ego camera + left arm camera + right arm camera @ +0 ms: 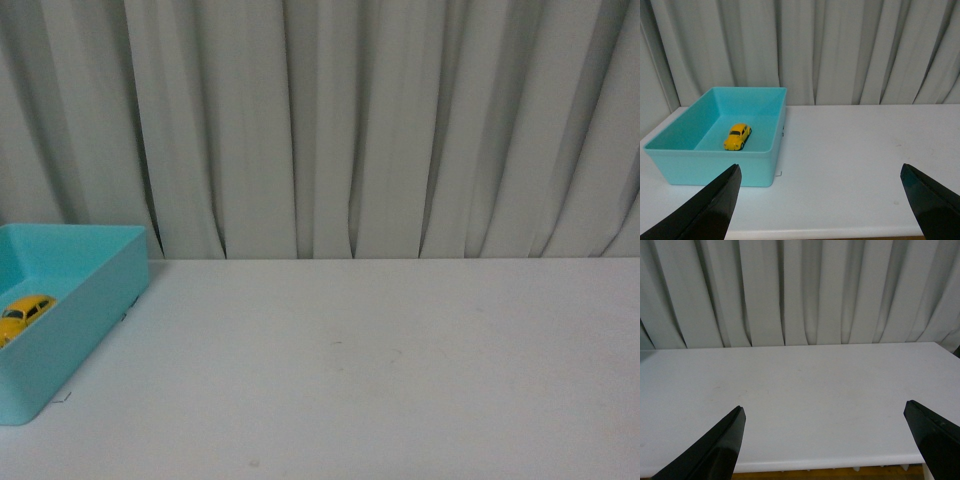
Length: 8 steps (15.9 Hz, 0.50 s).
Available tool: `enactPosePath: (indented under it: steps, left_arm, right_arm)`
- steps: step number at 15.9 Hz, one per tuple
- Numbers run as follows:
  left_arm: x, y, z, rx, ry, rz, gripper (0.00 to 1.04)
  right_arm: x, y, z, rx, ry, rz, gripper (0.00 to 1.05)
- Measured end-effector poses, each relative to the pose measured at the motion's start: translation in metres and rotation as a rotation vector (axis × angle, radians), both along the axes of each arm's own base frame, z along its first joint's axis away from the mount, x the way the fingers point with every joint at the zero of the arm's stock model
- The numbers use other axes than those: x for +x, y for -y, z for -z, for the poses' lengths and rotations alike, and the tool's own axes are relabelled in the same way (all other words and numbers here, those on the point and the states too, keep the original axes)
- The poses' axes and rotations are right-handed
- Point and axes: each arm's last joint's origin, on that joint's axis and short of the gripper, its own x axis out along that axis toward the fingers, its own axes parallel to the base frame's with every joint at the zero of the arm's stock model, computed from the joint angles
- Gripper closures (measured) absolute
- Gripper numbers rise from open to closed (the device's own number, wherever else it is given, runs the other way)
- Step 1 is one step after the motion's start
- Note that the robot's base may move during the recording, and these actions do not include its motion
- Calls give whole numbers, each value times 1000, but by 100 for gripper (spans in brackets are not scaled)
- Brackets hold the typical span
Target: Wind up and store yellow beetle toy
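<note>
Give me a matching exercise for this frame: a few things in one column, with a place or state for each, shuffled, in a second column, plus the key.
Things:
1. yellow beetle toy
2. turquoise bin
3. left gripper
4. curtain

Places or states:
A. hangs behind the table
B. open, holding nothing
C. stands on the white table, at its left side
D. lies inside the bin, on its floor

Pairs: 1-D, 2-C, 3-B, 4-A
</note>
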Motion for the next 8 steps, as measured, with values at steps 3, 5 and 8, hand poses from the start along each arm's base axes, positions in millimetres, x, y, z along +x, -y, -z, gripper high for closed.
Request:
enactPosePath:
  steps: [3,5,8]
  left_arm:
    - [0,0,0,0,0,0,7]
    - [0,0,0,0,0,0,7]
    - [0,0,0,0,0,0,7]
  right_arm:
    - [0,0,0,0,0,0,7]
    - [0,0,0,0,0,0,7]
    - [0,0,0,0,0,0,7]
